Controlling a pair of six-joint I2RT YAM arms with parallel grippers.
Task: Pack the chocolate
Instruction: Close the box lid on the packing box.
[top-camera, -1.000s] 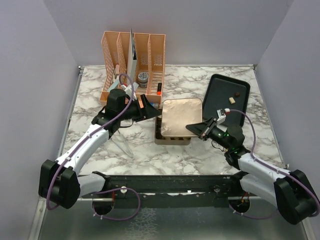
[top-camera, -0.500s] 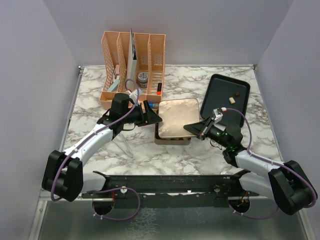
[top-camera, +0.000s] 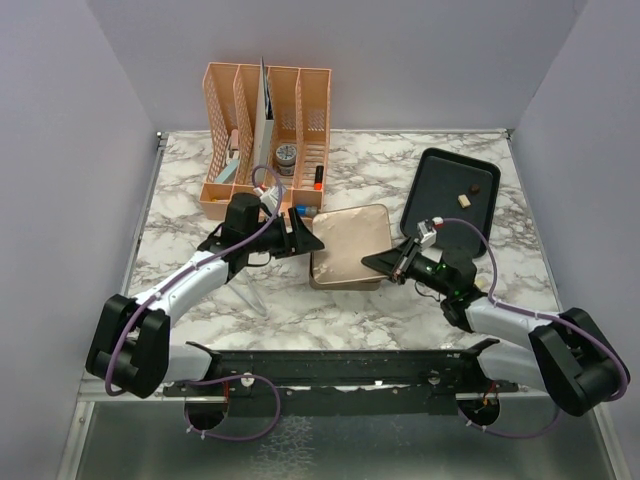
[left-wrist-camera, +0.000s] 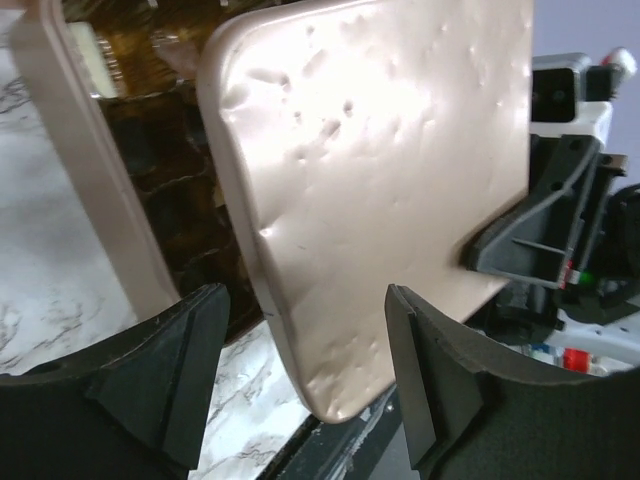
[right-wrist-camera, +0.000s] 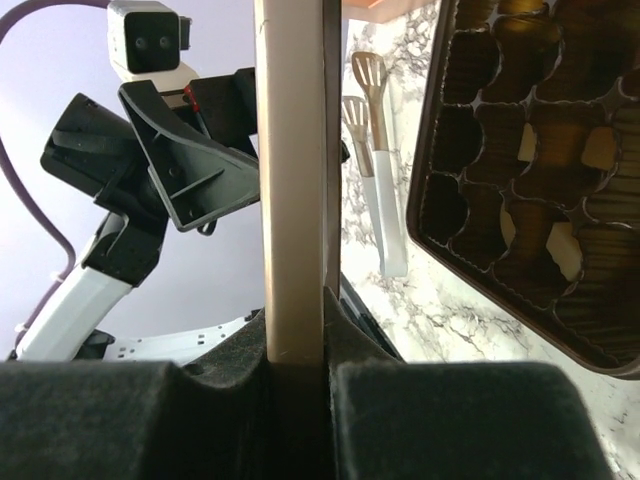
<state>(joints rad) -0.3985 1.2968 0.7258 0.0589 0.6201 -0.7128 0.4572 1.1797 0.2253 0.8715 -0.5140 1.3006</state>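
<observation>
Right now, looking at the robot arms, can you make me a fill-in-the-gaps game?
1. Of the left gripper and the right gripper, the one pinching the gold lid is the ____ one.
2. The left gripper's jaws stand ____.
3. The loose chocolate pieces lie on a tray coloured ____.
Missing words: right; open; black.

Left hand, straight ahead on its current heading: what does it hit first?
The gold tin lid, clamped at its far edge by the right hand. Its near edge lines up with the gap between the left hand's open fingers, so it would probably slide in between them, though depth is unclear.
</observation>
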